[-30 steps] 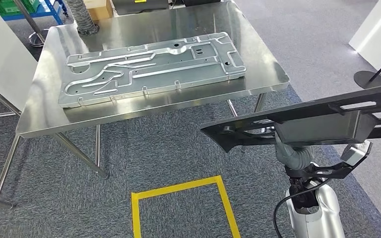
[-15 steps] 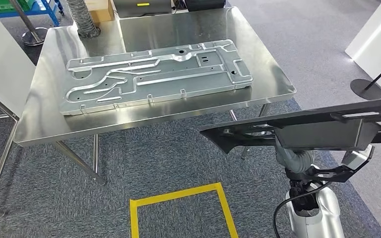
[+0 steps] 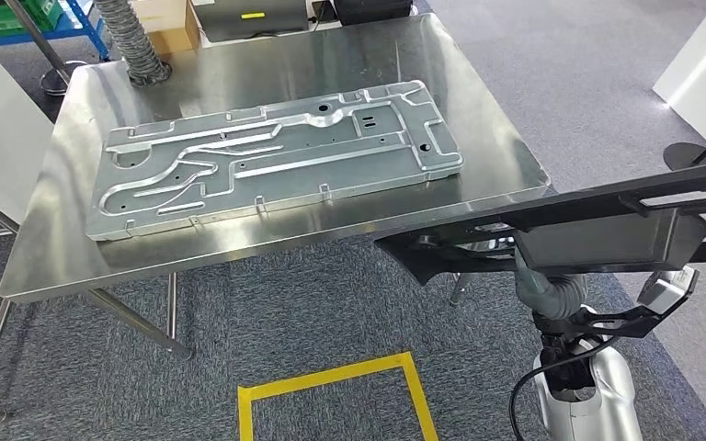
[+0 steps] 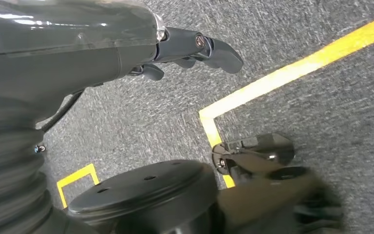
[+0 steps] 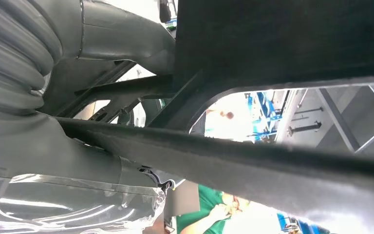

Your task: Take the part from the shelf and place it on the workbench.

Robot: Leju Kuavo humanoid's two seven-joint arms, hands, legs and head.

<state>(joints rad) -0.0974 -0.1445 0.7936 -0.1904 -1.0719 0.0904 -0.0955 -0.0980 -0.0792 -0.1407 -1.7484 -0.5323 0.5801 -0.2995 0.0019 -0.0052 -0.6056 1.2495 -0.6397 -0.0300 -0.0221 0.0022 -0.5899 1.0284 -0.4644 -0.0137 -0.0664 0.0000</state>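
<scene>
The steel workbench (image 3: pixel 501 156) stands ahead on grey carpet, a large stamped metal plate (image 3: pixel 276 156) lying flat on it; the long black part (image 3: pixel 588 234) is carried level at the bench's near right corner, gripped from beneath by the right hand (image 3: pixel 552 294); the left hand (image 4: pixel 195 48) hangs empty over yellow floor tape (image 4: pixel 292 68), fingers loosely apart.
</scene>
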